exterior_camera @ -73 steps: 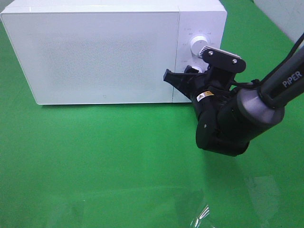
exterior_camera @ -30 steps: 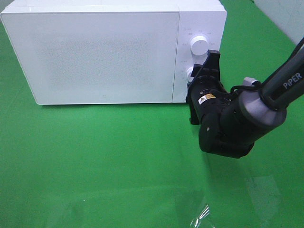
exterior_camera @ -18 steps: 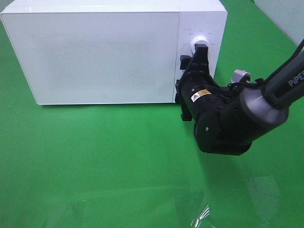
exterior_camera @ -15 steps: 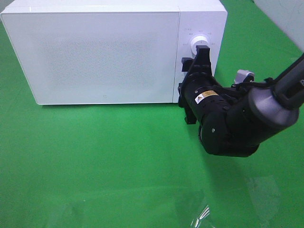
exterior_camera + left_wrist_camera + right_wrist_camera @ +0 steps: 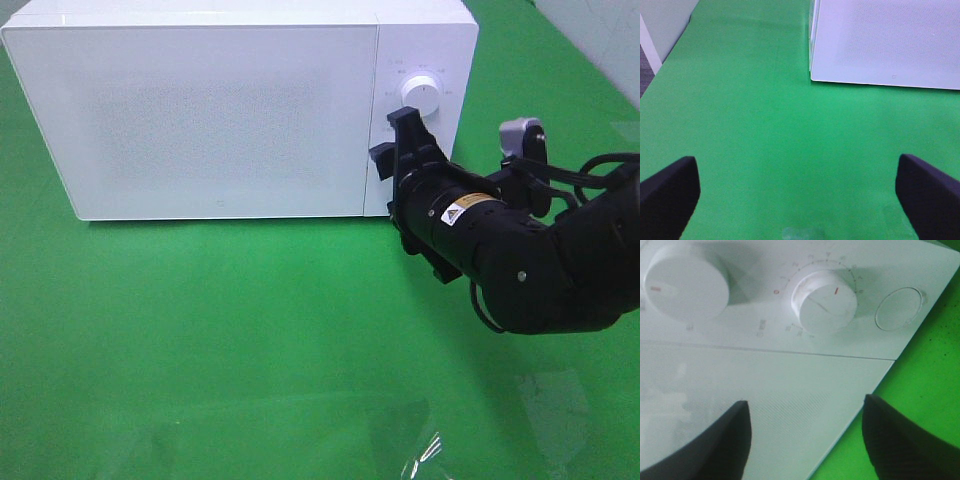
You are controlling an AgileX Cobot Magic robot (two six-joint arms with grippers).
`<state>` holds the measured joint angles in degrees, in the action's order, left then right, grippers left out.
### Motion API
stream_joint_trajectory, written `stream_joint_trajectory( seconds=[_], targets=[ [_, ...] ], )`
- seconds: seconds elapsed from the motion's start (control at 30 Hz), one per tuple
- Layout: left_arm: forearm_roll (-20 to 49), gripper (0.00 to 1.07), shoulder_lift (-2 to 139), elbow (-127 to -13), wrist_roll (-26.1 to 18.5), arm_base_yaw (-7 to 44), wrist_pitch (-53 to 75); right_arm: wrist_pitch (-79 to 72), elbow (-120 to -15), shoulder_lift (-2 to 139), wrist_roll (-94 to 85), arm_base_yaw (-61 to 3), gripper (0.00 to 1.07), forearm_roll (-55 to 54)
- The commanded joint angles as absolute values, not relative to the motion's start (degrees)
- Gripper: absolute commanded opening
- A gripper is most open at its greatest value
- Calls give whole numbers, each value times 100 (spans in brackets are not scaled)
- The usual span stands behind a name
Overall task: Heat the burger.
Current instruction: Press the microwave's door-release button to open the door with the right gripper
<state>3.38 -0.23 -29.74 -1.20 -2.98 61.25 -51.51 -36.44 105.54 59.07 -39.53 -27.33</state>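
The right claw [image 5: 392, 138] is hovering just in front of the control panel at the right end of the white microwave [image 5: 220, 110], below the upper knob [image 5: 420, 92]. Its fingers are standing apart with nothing between them, clear of the lower knob [image 5: 825, 300]. The microwave door is sitting closed. The left claw [image 5: 800, 185] is hanging spread wide over the green tabletop [image 5: 250, 330], on the near side of the microwave's left corner. The burger is not showing in any view, so its place cannot be told.
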Motion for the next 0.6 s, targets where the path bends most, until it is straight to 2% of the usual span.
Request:
stream_joint_trajectory(
  seconds=[0.03,0.07,0.23,0.3,0.47,0.6],
  targets=[
    [327,99,-120,-2956,-86,-309,6125,-4206,-3621,10124,4188,-3948,63,-2555],
    [327,99,-120,-2956,-86,-309,6125,-3850,-3621,9975,3426,-3890,63,-2555],
    [327,99,-120,-2956,-86,-309,6125,-3226,-3621,9752,2492,-3747,63,-2555],
    [327,99,-120,-2956,-86,-309,6125,-2510,-3650,9471,1398,-3449,63,-2532],
    [327,99,-120,-2956,-86,-309,6125,-1925,-3650,9230,762,-3226,63,-2527],
    [327,99,-120,-2956,-86,-309,6125,-647,-3650,8709,-292,-2830,63,-2510]
  ],
)
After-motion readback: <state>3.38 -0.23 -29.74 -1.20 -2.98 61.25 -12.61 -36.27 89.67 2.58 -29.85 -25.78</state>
